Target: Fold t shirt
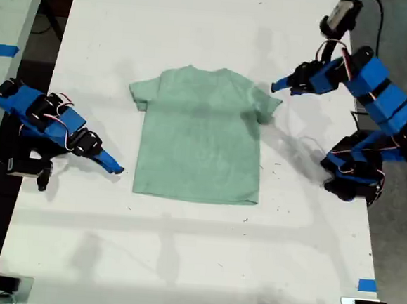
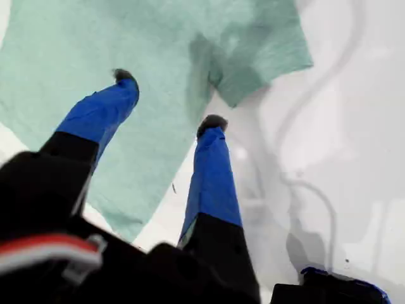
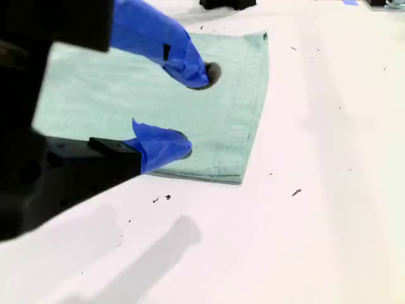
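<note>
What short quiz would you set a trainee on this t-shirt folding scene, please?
1. True or false: the t shirt lies spread flat and unfolded on the table.
2. Which part of the shirt is my first gripper nearest? A) a sleeve B) the bottom hem C) the neck
3. Fill in the blank: my second gripper hangs by a hem corner of the shirt with its jaws ____.

Key: 1 true; 2 A; 3 open.
</note>
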